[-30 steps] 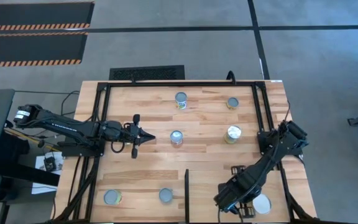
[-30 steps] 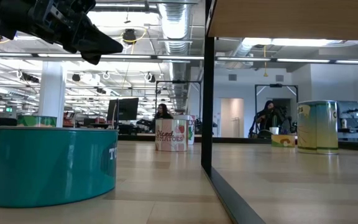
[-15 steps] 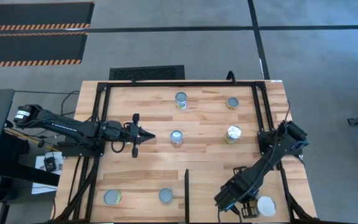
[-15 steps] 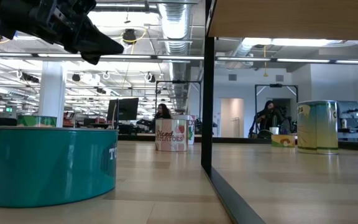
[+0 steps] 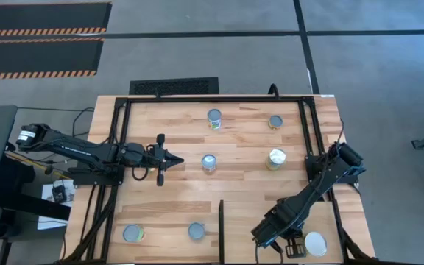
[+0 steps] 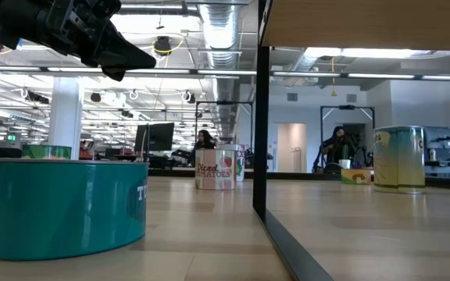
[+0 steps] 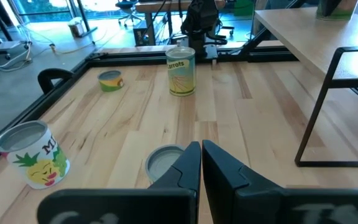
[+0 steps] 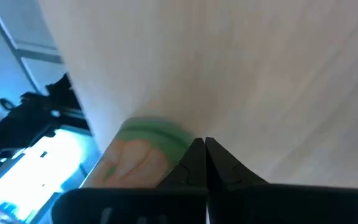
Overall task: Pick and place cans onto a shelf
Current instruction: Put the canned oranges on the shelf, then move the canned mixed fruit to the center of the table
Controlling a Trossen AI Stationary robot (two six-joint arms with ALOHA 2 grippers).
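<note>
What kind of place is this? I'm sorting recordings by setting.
Most likely a robotics lab in an open-plan office: exposed ceiling ducts, desks with monitors, a seated person behind the wooden table, and hazard-striped floor mats.

**Surroundings beyond the task objects**

A plank-striped wooden tabletop is seen from above, enclosed by a black metal frame. A dark vent grille is set just beyond the table's far edge. Grey floor is laid around the table, and black mats edged with orange-and-black hazard stripes are placed at the upper left. In the low view, an open room with ceiling ducts is shown, a white column is visible, and a seated person is seen far behind.
</note>
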